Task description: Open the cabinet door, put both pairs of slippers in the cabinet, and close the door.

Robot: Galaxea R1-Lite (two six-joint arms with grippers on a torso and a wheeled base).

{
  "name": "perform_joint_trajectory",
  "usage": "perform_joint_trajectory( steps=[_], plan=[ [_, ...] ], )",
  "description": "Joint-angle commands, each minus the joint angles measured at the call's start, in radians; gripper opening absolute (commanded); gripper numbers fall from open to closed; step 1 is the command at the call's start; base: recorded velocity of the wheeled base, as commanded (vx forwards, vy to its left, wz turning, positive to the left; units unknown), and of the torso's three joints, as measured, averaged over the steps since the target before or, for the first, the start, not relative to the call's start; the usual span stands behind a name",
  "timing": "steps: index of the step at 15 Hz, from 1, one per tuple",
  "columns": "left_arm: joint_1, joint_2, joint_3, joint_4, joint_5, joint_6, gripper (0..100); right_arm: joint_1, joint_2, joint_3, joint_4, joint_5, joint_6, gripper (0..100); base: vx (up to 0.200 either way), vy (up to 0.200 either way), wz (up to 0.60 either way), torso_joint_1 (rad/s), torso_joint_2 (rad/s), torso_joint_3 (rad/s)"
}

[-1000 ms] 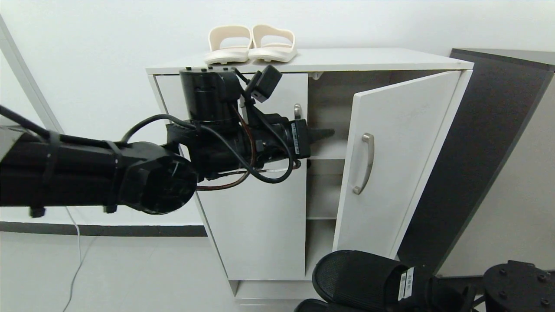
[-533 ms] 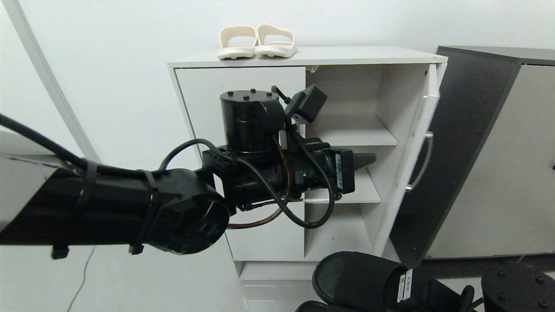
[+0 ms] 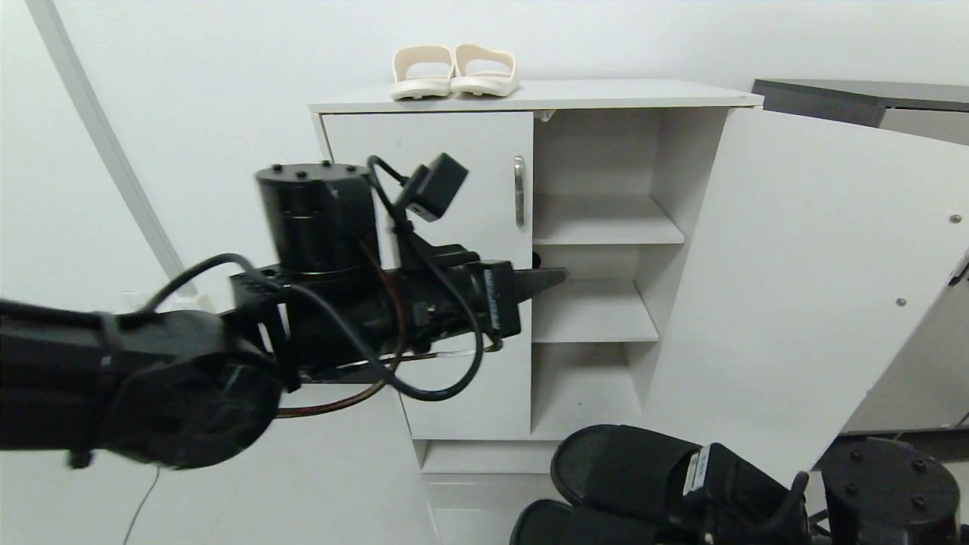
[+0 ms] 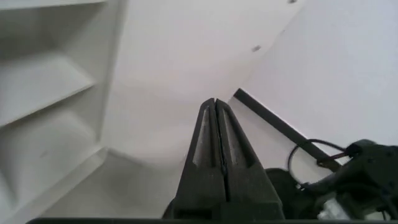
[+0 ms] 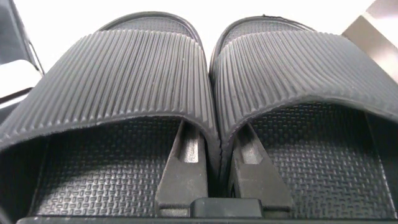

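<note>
While the cabinet (image 3: 530,94) had its right door (image 3: 795,303) swung wide out, inner face to the head camera, the left door (image 3: 454,189) was shut, with its metal handle (image 3: 518,191) upright at the inner edge. Open half showed two white shelves (image 3: 598,227), bare, plus a bottom bay. Beige slippers (image 3: 454,72) sat side by side on the cabinet top, near the back wall (image 3: 189,91), toes facing out. Left gripper (image 3: 556,276) was level with the gap between the shelves, just in front of the open bay and pointing across it toward the open door; the wrist view showed its fingers (image 4: 205,143) pressed together, nothing between them. Right gripper (image 5: 214,155) was low at the right, before the cabinet's foot and under the open door, clamped on the black slippers (image 3: 628,484): one finger (image 5: 183,168) under each strap, the two adjoining inner sides pinched between them, pair held sole-down and side by side. They were outside the cabinet. Room: plain white wall, pale glossy floor (image 3: 341,484), dark baseboard (image 4: 280,124) along the wall's foot, a thin cable (image 3: 140,499) trailing on the floor at left, and a grey unit (image 3: 870,98) just right of the cabinet, partly behind the open door.
</note>
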State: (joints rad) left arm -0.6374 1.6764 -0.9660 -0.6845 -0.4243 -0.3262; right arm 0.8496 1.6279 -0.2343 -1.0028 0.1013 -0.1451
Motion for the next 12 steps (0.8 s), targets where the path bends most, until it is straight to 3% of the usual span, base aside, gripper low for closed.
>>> perform_joint_trajectory(
  steps=[1,4,6,7,9,11,12],
  plan=[
    [0.179,-0.392,0.309,0.005,-0.002,-0.001,0,-0.043,0.047,-0.028,-0.002,-0.002,0.015,0,0.0,0.0,0.0,0.0,0.0,0.0],
    [0.315,-0.71,0.535,0.042,-0.001,0.007,0,-0.067,0.078,-0.054,-0.027,-0.005,0.058,0,0.0,0.0,0.0,0.0,0.0,0.0],
    [0.443,-0.857,0.596,0.163,-0.001,0.067,0,-0.07,0.096,-0.062,-0.057,-0.026,0.068,0,0.0,0.0,0.0,0.0,0.0,0.0],
    [0.552,-0.986,0.622,0.303,-0.001,0.141,0,-0.072,0.113,-0.069,-0.083,-0.054,0.075,0,0.0,0.0,0.0,0.0,0.0,0.0],
    [0.619,-1.156,0.625,0.457,0.012,0.147,0,-0.073,0.135,-0.086,-0.099,-0.074,0.104,0,0.0,0.0,0.0,0.0,0.0,0.0],
    [0.654,-1.258,0.639,0.572,0.128,0.15,0,-0.073,0.155,-0.106,-0.099,-0.092,0.119,0,0.0,0.0,0.0,0.0,0.0,0.0],
    [0.654,-1.301,0.664,0.583,0.171,0.151,0,-0.073,0.17,-0.119,-0.099,-0.133,0.128,0,0.0,0.0,0.0,0.0,0.0,0.0]
  ],
)
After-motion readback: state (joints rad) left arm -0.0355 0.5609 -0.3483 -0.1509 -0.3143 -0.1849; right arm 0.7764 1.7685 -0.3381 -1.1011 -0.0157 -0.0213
